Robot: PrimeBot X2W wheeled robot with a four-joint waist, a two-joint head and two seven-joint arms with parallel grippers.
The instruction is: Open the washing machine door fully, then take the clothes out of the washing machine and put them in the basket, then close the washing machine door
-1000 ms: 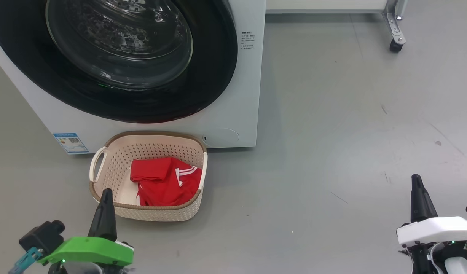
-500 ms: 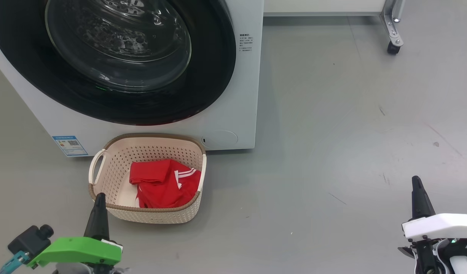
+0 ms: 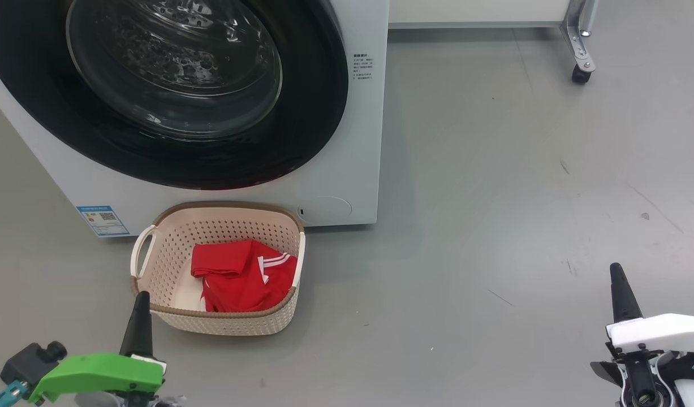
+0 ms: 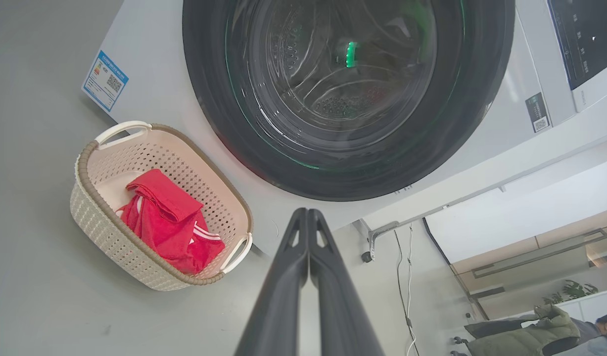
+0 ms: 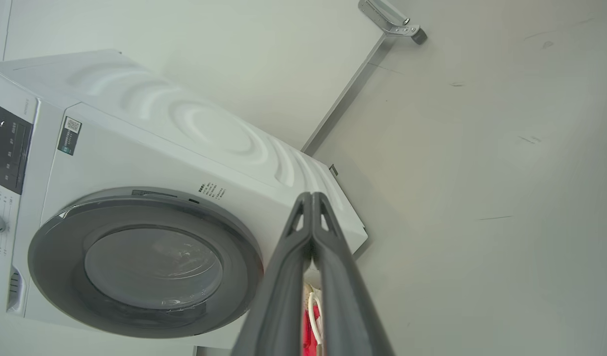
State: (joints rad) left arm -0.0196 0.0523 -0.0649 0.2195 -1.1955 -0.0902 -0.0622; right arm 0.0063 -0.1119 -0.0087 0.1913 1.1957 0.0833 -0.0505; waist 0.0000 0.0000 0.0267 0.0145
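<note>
Your door [image 3: 307,113] is shut, clothes [image 3: 239,277] sit in the basket [image 3: 222,206], left gripper [image 3: 141,298] and right gripper [image 3: 616,270] pinched closed, empty: you look finished.

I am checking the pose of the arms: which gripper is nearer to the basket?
Left. The left gripper, shut, has its tip beside the near left corner of the basket; the right gripper, also shut, is far off to the basket's right.

Red white-striped clothes [image 3: 242,274], cream perforated basket [image 3: 160,257], brown rim
</note>
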